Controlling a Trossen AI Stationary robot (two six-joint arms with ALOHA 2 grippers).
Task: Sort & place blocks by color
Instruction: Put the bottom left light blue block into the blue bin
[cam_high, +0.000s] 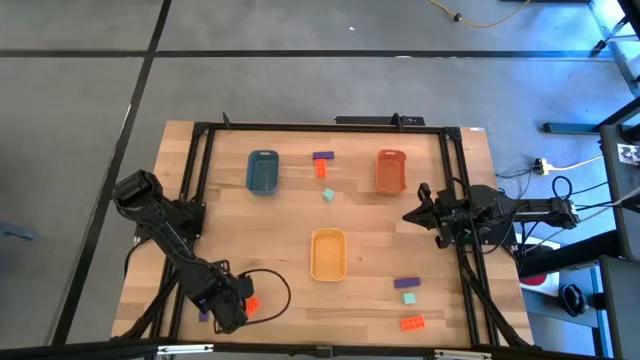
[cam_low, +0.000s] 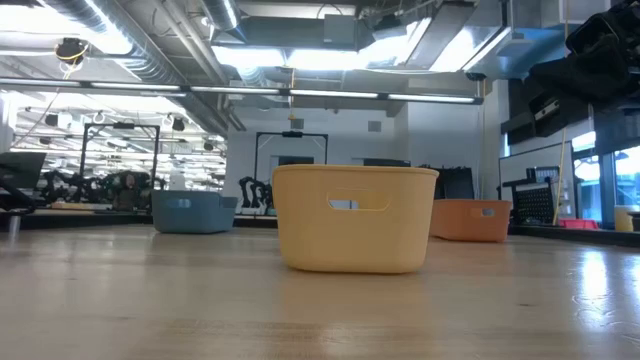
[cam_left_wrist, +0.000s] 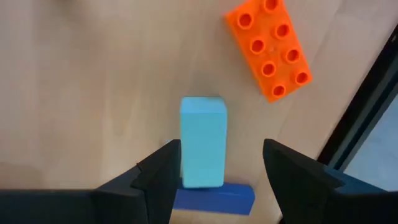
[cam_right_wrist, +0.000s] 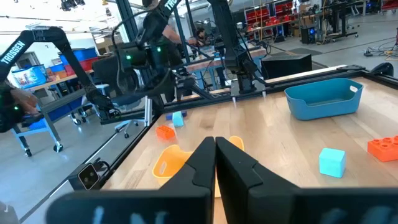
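My left gripper (cam_left_wrist: 222, 165) points down, open, at the table's near left corner (cam_high: 228, 308). Between its fingers is a mint-green block (cam_left_wrist: 202, 149), lying on the wood with one end against a purple block (cam_left_wrist: 214, 198). An orange-red block (cam_left_wrist: 268, 46) lies just beyond them, studs up (cam_high: 251, 305). Other blocks lie in two groups. Purple (cam_high: 323, 157), orange-red (cam_high: 321, 169) and mint (cam_high: 328, 195) are at the far middle. Purple (cam_high: 406, 284), mint (cam_high: 408, 298) and orange-red (cam_high: 412, 322) are at the near right. My right gripper (cam_high: 415, 215) waits shut at the right edge. My left gripper comes from above with a finger on either side of the mint block's long sides. One finger (cam_left_wrist: 165, 168) stands right beside the block's side (cam_left_wrist: 184, 155); whether it touches I cannot tell. The other finger (cam_left_wrist: 289, 174) is clearly apart from it.
A blue tray (cam_high: 263, 171) stands at the far left and an orange tray (cam_high: 391, 170) at the far right. A yellow tray (cam_high: 328, 254) is in the middle. A black frame rail (cam_left_wrist: 360, 118) runs close by the left gripper. A cable (cam_high: 275, 285) loops in the air beside it.
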